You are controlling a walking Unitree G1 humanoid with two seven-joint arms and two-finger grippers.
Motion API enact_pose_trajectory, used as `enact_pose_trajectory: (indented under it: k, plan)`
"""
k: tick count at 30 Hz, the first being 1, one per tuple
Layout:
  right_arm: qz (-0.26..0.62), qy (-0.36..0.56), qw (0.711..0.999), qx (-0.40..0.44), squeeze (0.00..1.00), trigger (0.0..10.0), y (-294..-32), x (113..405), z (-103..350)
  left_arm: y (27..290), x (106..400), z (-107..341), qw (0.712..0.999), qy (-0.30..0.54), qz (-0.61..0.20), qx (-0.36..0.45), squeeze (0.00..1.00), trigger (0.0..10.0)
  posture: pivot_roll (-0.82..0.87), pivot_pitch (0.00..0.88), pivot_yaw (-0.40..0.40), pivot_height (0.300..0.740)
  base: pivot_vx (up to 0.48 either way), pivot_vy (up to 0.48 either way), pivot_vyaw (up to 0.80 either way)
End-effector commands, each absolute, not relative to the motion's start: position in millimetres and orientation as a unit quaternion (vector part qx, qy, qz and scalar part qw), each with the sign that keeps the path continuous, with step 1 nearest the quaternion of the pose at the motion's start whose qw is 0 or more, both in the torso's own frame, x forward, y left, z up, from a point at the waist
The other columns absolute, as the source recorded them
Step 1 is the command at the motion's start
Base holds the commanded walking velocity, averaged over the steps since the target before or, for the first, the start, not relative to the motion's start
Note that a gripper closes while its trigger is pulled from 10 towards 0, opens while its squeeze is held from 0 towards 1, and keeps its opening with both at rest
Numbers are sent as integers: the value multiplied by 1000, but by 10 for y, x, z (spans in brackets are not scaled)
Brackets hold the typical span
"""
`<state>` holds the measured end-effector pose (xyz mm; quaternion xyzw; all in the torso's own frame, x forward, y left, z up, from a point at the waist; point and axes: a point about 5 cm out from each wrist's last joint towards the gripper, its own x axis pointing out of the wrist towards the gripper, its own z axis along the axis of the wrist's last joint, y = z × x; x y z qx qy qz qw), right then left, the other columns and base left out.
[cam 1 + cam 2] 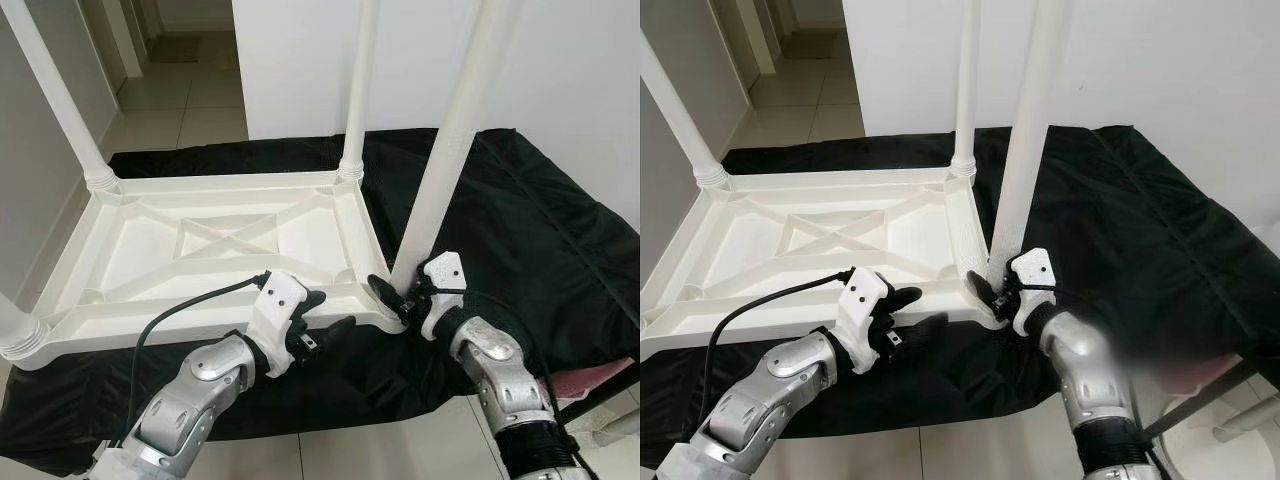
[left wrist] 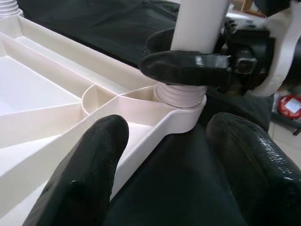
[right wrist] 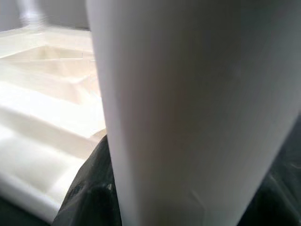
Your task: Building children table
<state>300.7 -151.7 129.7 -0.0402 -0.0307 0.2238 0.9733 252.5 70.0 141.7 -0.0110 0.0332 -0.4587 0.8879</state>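
The tabletop (image 1: 215, 245) lay upside down on the black cloth (image 1: 520, 220), left of centre. The right gripper (image 1: 398, 290) was clamped on the near-right leg (image 1: 445, 150) just above its socket. The left gripper (image 1: 322, 318), fingers apart, straddled the tabletop's near edge. The plastic looked light, stiff and probably slippery; low on the leg seemed the best hold.
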Motion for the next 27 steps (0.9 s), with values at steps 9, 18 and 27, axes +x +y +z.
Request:
enact_pose_trajectory:
  k: [9, 18, 27]
  plan:
    - [90, -27, 996, 13, 0, 10000, -1291, 2911, 1281, 686, 2467, 1422, 862, 39, -504, -18, 0, 10000, -61, 18, 25, 740, 0, 0, 0]
    - [12, -26, 997, 69, 0, 10000, -1031, 2833, 1331, 678, 2470, 1425, 863, 41, -502, -24, 0, 10000, -51, 16, 24, 740, 0, 0, 0]
    - [30, -22, 996, 77, 0, 10000, -973, 2818, 1340, 670, 2471, 1431, 864, 40, -502, -26, 0, 10000, -42, 14, 18, 740, 0, 0, 0]
